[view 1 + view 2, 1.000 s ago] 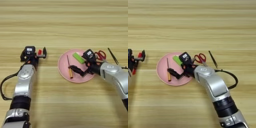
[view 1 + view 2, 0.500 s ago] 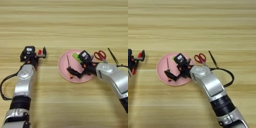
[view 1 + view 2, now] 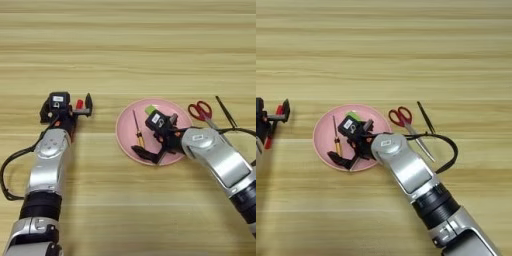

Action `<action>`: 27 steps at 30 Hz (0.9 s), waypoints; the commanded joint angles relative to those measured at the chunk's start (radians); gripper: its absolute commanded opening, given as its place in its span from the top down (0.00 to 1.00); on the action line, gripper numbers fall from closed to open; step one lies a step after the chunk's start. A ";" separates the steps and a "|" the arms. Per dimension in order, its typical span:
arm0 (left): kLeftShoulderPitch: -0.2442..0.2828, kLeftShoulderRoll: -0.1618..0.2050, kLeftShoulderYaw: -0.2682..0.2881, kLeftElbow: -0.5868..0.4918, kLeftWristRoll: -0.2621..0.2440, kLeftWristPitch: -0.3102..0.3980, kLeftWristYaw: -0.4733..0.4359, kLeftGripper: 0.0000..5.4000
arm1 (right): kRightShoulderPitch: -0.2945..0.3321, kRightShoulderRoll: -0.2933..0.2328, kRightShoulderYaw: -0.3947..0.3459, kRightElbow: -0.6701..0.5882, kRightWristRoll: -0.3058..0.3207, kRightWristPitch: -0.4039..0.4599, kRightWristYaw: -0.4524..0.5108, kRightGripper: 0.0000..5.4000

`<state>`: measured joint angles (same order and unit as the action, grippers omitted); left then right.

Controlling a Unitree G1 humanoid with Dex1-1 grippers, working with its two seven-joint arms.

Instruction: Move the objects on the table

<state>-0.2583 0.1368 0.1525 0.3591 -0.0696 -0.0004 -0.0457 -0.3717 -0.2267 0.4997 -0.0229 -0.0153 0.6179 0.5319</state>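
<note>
Much bare table (image 3: pixel 125 45) beyond plate (image 3: pixel 125 142)

You're looking at a test bench or lab tabletop, not a home. All that shows besides the arms and props is the table (image 3: pixel 125 45), pale wooden planks filling the view. The props look staged: a pink plate (image 3: pixel 125 142), red-handled scissors (image 3: pixel 201 112), an orange-handled screwdriver (image 3: pixel 137 131), a thin black tool (image 3: pixel 226 111). Loose black cable (image 3: pixel 448 150) trails off the arm across the planks.

No readable text or labels.
</note>
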 commanded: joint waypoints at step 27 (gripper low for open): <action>0.003 -0.003 -0.002 -0.010 -0.008 0.007 0.006 0.00 | -0.017 -0.013 -0.036 0.043 0.023 0.107 0.129 0.00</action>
<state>-0.2579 0.1362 0.1524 0.3557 -0.0803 -0.0003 -0.0456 -0.3824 -0.2365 0.4636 0.0083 0.0024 0.6961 0.6501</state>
